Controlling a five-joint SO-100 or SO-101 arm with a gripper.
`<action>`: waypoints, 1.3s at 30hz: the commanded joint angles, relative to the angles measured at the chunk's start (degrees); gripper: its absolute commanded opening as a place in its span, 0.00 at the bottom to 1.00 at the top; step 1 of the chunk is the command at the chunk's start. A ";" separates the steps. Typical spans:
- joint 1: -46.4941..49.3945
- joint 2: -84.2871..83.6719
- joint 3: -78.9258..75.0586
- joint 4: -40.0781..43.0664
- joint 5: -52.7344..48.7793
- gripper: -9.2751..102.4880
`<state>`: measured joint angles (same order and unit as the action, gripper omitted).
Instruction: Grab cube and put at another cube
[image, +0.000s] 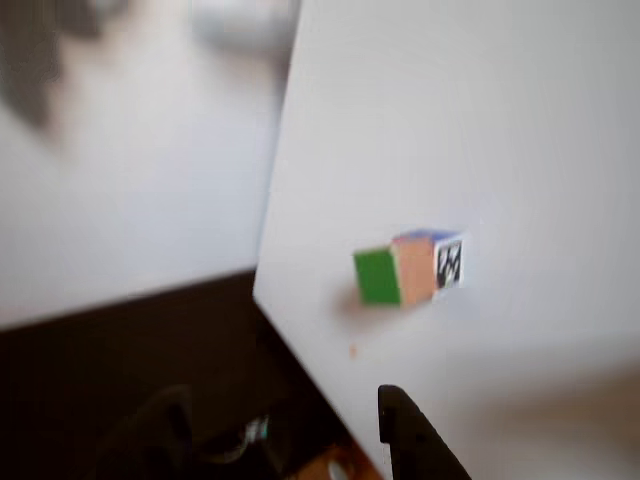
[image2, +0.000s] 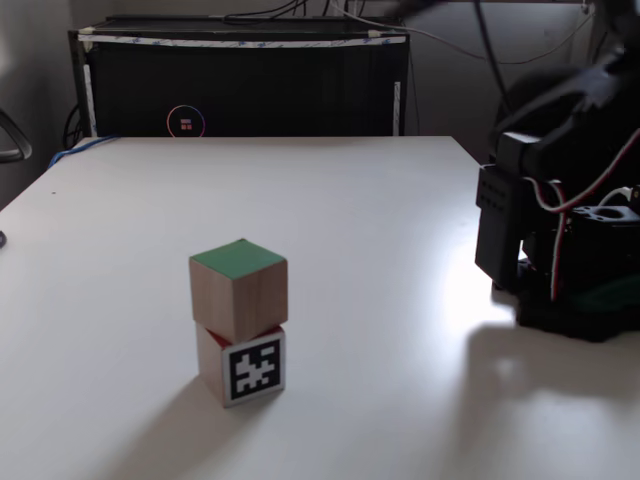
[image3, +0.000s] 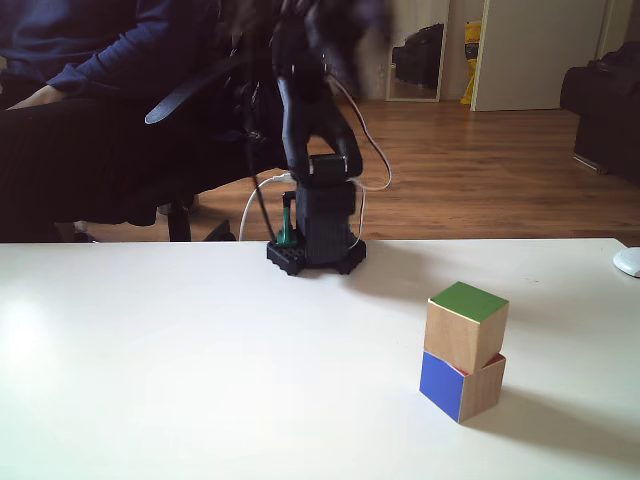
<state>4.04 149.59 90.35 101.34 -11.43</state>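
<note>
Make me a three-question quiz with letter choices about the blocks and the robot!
1. Where is the light-brown wooden cube with the green top?
A. Stacked on the smaller cube with the blue and marker faces
B. Beside it on the white table
C. On the floor

2. How many cubes are there?
A. One
B. Two
C. Four

3. Is the black robot arm holding a cube?
A. Yes
B. No, it is apart from the stack
C. It holds both

Answers: 1 A, both fixed views show it resting on top. 2 B, the stack has two. 3 B, the arm stands away near its base.
</note>
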 joint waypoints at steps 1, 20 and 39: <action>7.82 9.23 15.03 -8.35 -1.41 0.29; 10.11 38.06 76.73 -33.93 3.69 0.08; 14.06 38.76 79.72 -27.42 3.87 0.08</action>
<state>17.67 188.17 171.21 73.65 -7.21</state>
